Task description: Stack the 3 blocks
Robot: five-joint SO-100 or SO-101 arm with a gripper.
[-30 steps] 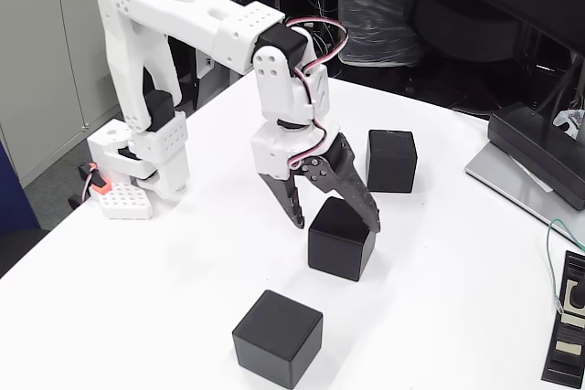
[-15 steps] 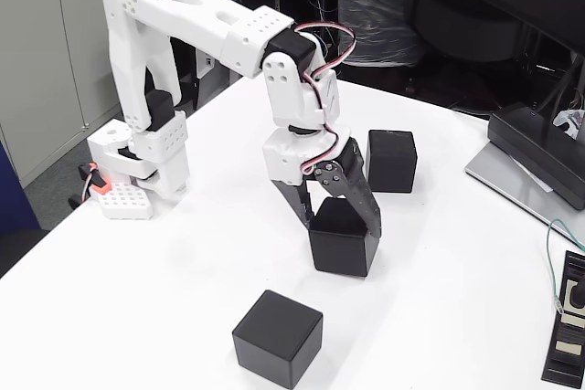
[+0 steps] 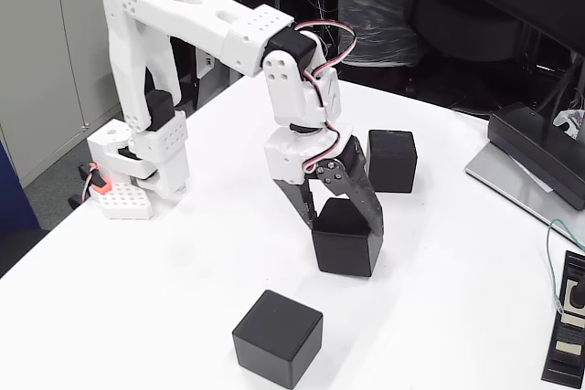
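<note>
Straddling the middle block (image 3: 345,239), my fingers (image 3: 345,217) sit one on each side of its top, closed in near its faces; I cannot tell if they grip it yet. Block rests on the white tabletop (image 3: 183,262). Far block (image 3: 391,161): just behind, apart, unstacked. Near block (image 3: 277,337): toward the front edge, well apart. Step in hand, as I judge it: first pick. Next move calls for a firm squeeze, a straight lift, then carrying over one neighbour.

In the fixed view, the gripper (image 3: 343,226) now straddles the middle black cube (image 3: 346,239), which sits nudged slightly toward 4 o'clock.
</note>
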